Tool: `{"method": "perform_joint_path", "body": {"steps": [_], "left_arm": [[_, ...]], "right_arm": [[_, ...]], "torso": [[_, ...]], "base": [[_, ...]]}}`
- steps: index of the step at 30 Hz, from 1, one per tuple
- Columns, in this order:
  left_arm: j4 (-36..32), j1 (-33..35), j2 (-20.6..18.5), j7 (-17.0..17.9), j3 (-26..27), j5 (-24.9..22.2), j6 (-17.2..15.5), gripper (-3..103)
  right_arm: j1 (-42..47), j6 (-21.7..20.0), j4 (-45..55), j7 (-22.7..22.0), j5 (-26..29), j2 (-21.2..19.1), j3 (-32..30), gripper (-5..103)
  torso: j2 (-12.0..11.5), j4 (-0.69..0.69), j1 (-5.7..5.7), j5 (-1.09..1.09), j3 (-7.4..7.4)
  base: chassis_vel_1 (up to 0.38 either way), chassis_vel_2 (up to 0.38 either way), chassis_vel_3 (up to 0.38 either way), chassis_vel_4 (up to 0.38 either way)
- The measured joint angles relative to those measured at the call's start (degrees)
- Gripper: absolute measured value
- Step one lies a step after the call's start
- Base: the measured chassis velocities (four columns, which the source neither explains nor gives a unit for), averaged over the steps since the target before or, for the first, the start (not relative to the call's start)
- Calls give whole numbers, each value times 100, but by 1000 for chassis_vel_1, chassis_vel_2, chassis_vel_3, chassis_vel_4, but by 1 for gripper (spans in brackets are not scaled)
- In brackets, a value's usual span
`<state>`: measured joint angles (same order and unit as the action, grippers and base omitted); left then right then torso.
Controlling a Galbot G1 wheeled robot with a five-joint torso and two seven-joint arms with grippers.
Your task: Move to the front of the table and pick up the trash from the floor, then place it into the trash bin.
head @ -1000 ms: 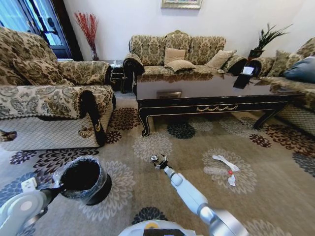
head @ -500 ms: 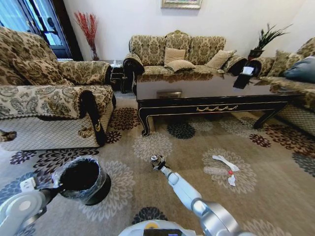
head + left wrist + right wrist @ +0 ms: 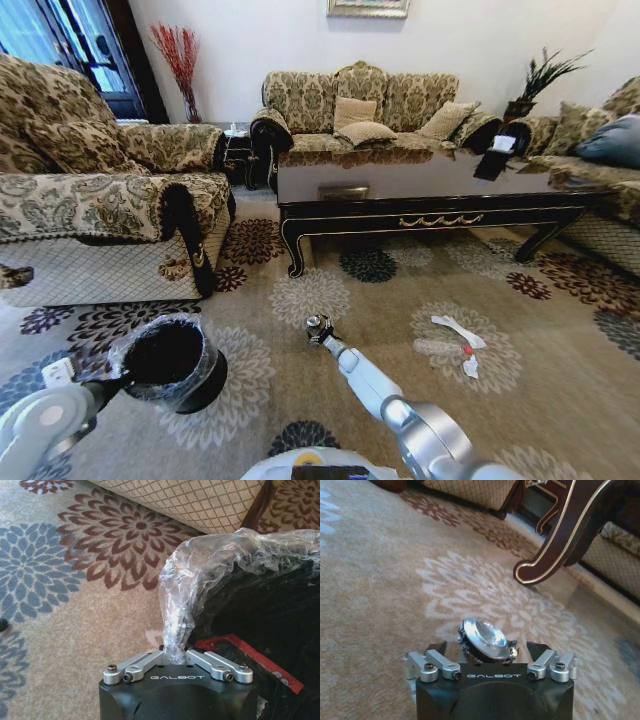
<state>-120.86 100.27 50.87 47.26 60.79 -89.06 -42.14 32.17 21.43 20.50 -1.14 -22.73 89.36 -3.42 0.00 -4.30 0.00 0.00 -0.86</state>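
Observation:
The trash bin (image 3: 165, 362), black with a clear bag over its rim, hangs just above the carpet at the lower left. My left gripper (image 3: 174, 652) is shut on a bunched fold of that bag (image 3: 200, 575). Just right of the bin, low over the carpet, my right gripper (image 3: 320, 328) is starting to close around a small shiny silver piece of trash (image 3: 485, 639). More trash lies on the floor to the right: a white paper scrap (image 3: 458, 331), a clear bottle with a red cap (image 3: 440, 348) and a small white bit (image 3: 470, 367). The table (image 3: 420, 180) stands behind.
A patterned armchair (image 3: 100, 200) stands on the left and a sofa (image 3: 360, 105) behind the table. A curved table leg (image 3: 555, 550) rises ahead of the right gripper. Another sofa (image 3: 600, 160) is on the right. A red strip (image 3: 250, 657) lies inside the bin.
My right arm's elbow has swung left and closer to my body, while its gripper stays almost in place around the shiny piece. The bin has hardly moved.

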Motion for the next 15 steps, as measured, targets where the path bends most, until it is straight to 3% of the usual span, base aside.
{"method": "perform_joint_path", "body": {"steps": [3, 5, 10, 12, 15], "left_arm": [[-25, -10, -17, 3, 0, -13, 0, 0], [-38, -20, -23, 3, 0, -20, 0, 0], [-72, -61, -45, 7, -8, -57, 0, 0], [-72, -61, -41, 7, -8, -60, 1, 0], [-73, -37, -13, -2, 17, -65, 1, 0]], "right_arm": [[-57, -22, -70, 45, 10, -4, -23, 79], [-67, -24, -80, 48, 12, -8, -22, 79], [-114, -44, -112, 43, 23, 13, 19, 54], [-119, -48, -114, 43, 26, 17, 38, 54], [-137, -53, -121, 43, 33, 21, 117, 38]], "torso": [[0, 1, 0, 0, 0], [0, 0, 0, 0, 0], [0, 0, 0, 0, 0], [0, 0, 0, 0, 0], [0, 0, 0, 0, 0]], "base": [[0, 0, 0, 0], [0, 0, 0, 0], [0, 0, 0, 0], [0, 0, 0, 0], [0, 0, 0, 0]]}}
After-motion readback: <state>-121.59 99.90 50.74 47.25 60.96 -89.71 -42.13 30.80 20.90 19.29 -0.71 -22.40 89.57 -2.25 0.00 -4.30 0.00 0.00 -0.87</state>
